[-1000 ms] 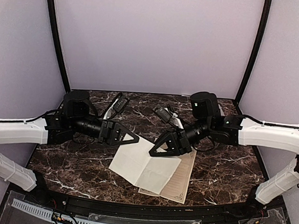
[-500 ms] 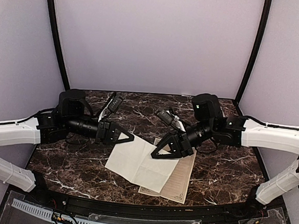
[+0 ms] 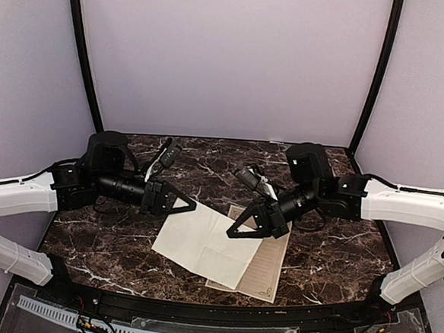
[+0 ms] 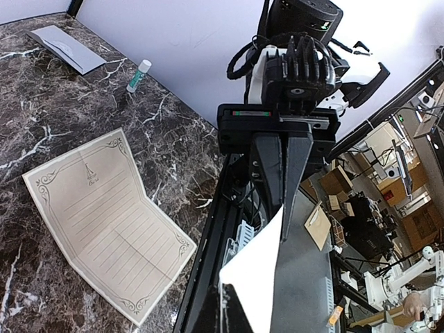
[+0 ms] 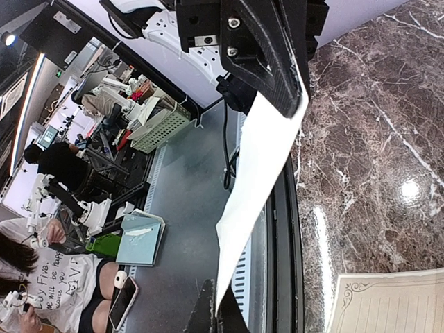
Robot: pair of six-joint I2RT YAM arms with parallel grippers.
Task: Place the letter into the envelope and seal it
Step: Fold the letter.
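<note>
Letter (image 3: pixel 201 245) pinched between left gripper (image 3: pixel 192 207), right gripper (image 3: pixel 230 233) (both clamped).

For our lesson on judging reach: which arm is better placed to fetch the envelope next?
Probably the right. Left claw and right claw both pinch the letter, but the envelope lies in the far corner beyond the right arm, farthest from the left.

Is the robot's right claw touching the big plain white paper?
Touching. The right wrist view shows the right gripper pinched shut on the edge of the plain off-white paper sheet.
</note>
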